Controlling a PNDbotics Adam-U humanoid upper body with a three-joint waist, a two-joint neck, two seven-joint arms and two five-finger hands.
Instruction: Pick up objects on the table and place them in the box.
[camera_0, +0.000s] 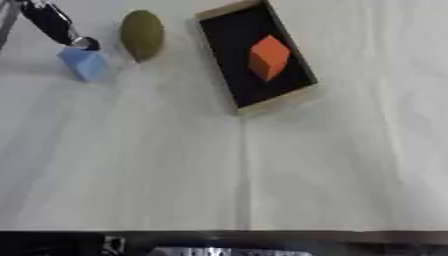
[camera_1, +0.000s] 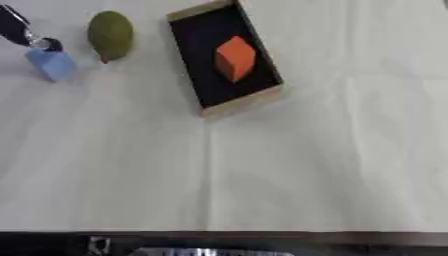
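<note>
White cloth table (camera_0: 262, 175) | left robot hand (camera_0: 54, 25) grip unclear, above blue block (camera_0: 85, 63)

A white tablecloth (camera_0: 262, 175) covers the table and fills nearly the whole view. One straight crease runs through the cloth from the centre toward 6 o'clock. Some fainter folds go from the upper part down toward 5 o'clock. At 6 o'clock, a dark band (camera_0: 52, 244) lies along the edge of the cloth. Inside the band, a pale blurred shape (camera_1: 206, 251) is visible.
</note>
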